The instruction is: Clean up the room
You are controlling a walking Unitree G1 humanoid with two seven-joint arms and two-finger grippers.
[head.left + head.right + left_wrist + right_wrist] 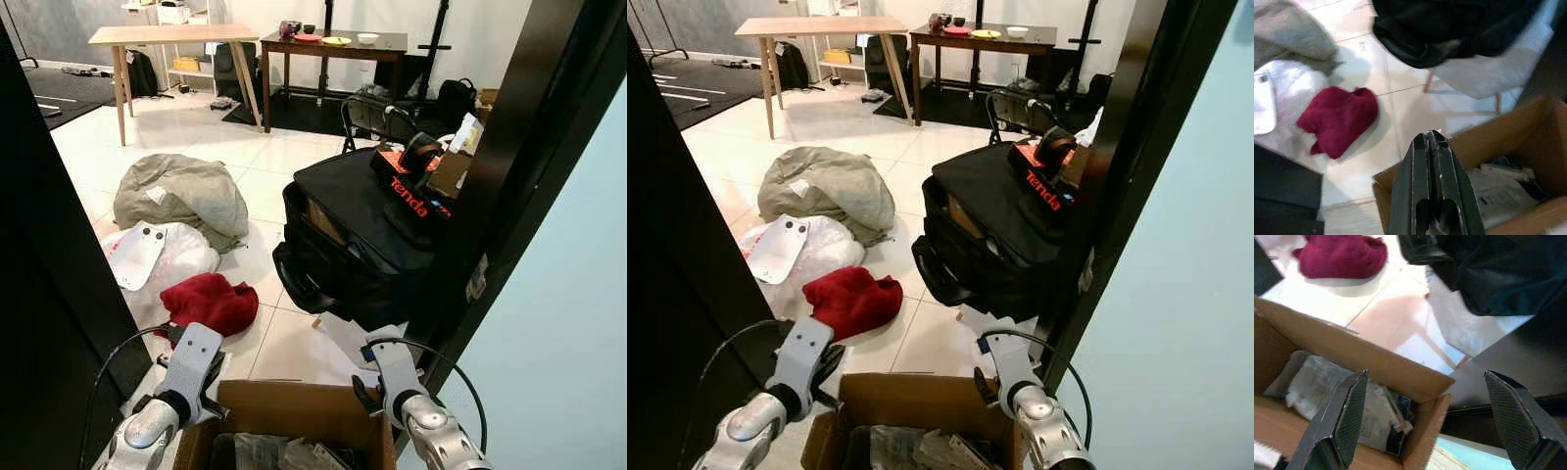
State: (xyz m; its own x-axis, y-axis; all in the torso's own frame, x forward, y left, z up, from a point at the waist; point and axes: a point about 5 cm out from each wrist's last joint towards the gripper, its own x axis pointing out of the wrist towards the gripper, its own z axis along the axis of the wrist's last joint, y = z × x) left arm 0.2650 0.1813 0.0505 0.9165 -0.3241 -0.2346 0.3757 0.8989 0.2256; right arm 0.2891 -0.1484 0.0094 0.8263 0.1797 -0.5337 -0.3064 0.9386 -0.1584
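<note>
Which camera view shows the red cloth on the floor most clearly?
The right eye view: the red cloth lies whole and sharp on the tiles. The left eye view shows it about as well. The left wrist view shows it whole but softer, and the right wrist view cuts it at the edge.

Closed left gripper (1434, 142) above cardboard box (1528, 132)

a: what sort of place is this?
b: a lived-in home room: white tiled floor (196, 132), wooden desk (171, 35), dark desk (333, 47) holding bowls, black suitcase (358, 235), clothes dropped about.
</note>
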